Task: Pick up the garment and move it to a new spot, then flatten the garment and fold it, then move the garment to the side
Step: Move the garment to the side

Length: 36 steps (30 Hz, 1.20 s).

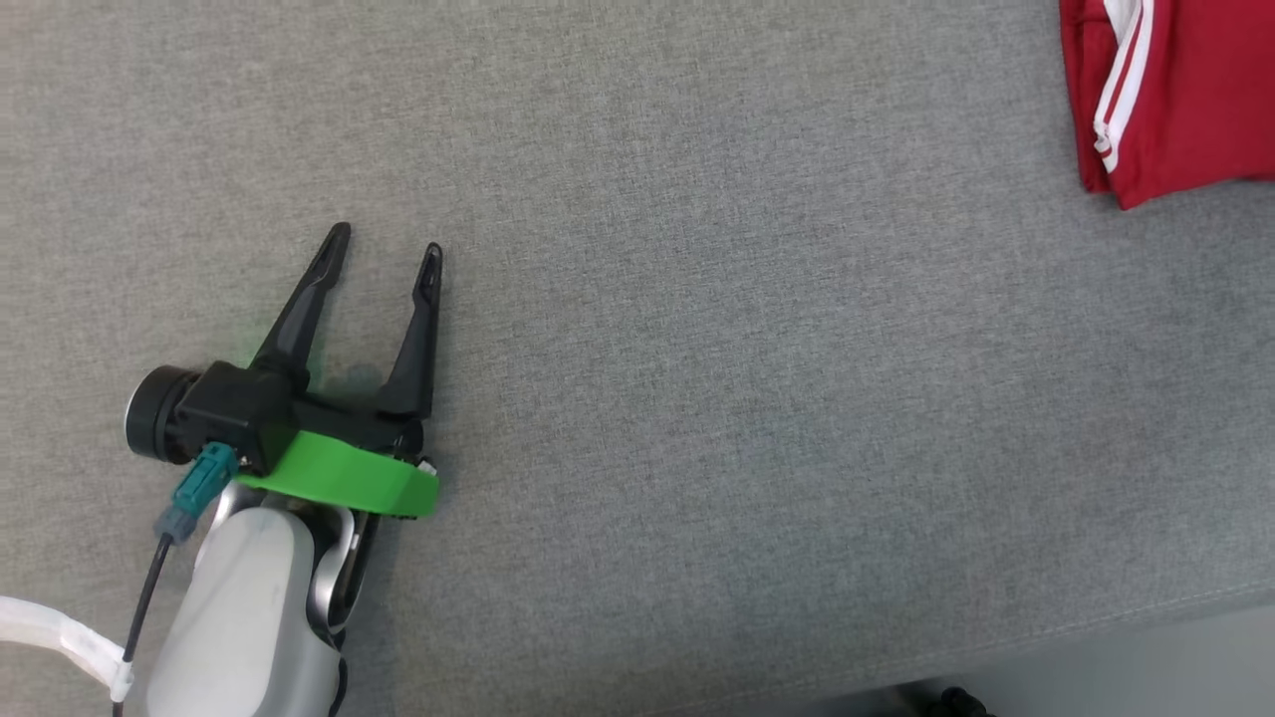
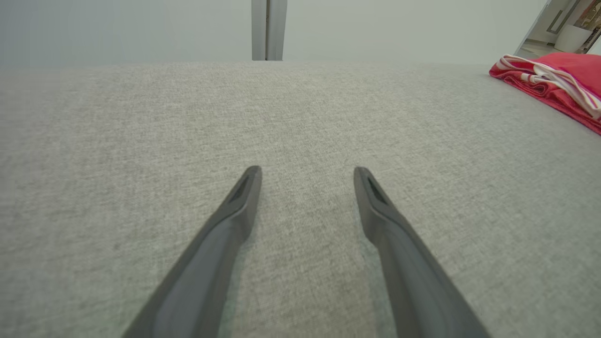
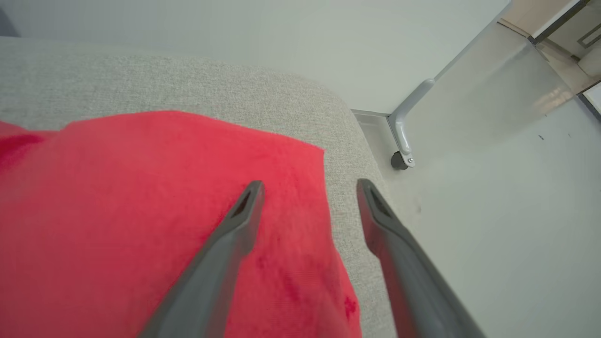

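Lying folded on grey surface (image 1: 697, 398), red garment (image 1: 1185, 90) w/ white stripes is seen; left gripper (image 1: 386, 241) & right gripper (image 3: 309, 183) spread, empty.

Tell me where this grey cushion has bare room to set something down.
Bare: the wide middle of the grey cushion, between the open left gripper and the red garment. Crowded: the far right corner, where the garment lies with the open right gripper over its edge.
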{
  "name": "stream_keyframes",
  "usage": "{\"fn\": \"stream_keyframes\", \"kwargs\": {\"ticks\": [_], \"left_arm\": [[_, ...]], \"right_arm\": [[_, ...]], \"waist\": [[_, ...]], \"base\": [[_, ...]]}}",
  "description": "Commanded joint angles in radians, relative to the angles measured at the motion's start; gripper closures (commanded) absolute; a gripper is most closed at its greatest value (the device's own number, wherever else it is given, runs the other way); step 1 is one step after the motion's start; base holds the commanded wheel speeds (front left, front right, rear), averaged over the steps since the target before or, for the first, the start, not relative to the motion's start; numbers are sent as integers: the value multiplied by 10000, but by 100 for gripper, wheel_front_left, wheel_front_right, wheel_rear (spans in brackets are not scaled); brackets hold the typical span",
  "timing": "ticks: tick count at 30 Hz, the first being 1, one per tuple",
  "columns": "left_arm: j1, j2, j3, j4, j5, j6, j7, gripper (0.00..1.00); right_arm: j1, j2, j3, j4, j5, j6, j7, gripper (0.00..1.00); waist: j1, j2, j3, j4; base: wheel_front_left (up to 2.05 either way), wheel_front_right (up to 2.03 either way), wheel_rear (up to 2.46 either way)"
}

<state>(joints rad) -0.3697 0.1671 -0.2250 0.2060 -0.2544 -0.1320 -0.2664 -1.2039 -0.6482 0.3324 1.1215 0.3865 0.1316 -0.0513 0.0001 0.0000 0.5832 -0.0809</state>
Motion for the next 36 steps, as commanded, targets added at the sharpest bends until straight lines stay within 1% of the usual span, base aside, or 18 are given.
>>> {"fn": "stream_keyframes", "kwargs": {"ticks": [1, 2, 5, 7, 10, 14, 17, 19, 21, 24, 26, 29, 32, 36], "left_arm": [[270, 28, 118, 207, -80, 23, 38, 0], [342, 7, 182, 207, -94, 23, 38, 0], [519, -68, 414, 163, -122, 22, 32, 0], [669, -102, 620, 113, -142, 22, 28, 0], [1027, -111, 1000, 37, -130, 22, 26, 0], [1505, -71, 1574, -13, -76, 31, 28, 0], [1869, -134, 1954, -73, -119, 47, 28, 0], [2160, -231, 2093, -14, -346, 43, 28, 0], [2334, -234, 2232, 0, -469, 39, 28, 0], [2628, -338, 2409, 157, -813, 35, 26, 0], [2766, -408, 2468, 301, -1169, 33, 112, 0], [2931, -220, 2258, 422, -1554, 28, 274, 0], [3030, -79, 2229, 607, -1573, 47, 266, 0], [3171, -82, 2297, 834, -1357, 206, 147, 0]], "right_arm": [[-268, -127, -84, 287, -372, -19, -416, 0], [-325, -115, -116, 455, -626, -19, -690, 0], [-357, 237, -177, 694, -1272, -17, -1606, 0], [-217, 407, -253, 572, -1500, -19, -1951, 0], [279, 846, -367, 111, -1613, -19, -2113, 0], [1309, 1333, -530, -1329, -1444, -19, -2132, 0], [2455, 1685, -489, -2489, -1113, -19, -2135, 0], [3216, 1964, -425, -3284, -667, -19, -2136, 0], [4007, 1980, -308, -3927, -387, -19, -2137, 0], [5081, 2089, -200, -4790, -63, -19, -2138, 0], [5726, 2148, -307, -5252, 112, -19, -2137, 0], [6659, 2321, -523, -5732, 228, -17, -2139, 0], [7450, 2616, -753, -6256, 147, -17, -2138, 0], [8415, 3036, -1091, -6842, 10, -19, -2138, 0]], "waist": [[-1, 0, -456, 20], [-1, 0, -631, 12], [-1, 0, -1304, -39], [-1, 0, -1846, -65], [-1, 0, -2654, -108], [-1, 0, -3774, -157], [-1, 0, -4557, -173], [-1, 0, -5005, -186], [-1, 0, -5381, -151], [-1, 0, -5794, -85], [-1, 0, -5932, -47], [-1, 0, -6091, 6], [-1, 0, -6200, 31], [-1, 0, -6284, 47]], "base": [[0, 0, 0], [0, 0, 0], [0, 0, 0], [0, 0, 0], [0, 0, 0], [0, 0, 0], [0, 0, 0], [0, 0, 0], [0, 0, 0], [0, 0, 0], [0, 0, 0], [0, 0, 0], [0, 0, 0], [0, 0, 0]]}}
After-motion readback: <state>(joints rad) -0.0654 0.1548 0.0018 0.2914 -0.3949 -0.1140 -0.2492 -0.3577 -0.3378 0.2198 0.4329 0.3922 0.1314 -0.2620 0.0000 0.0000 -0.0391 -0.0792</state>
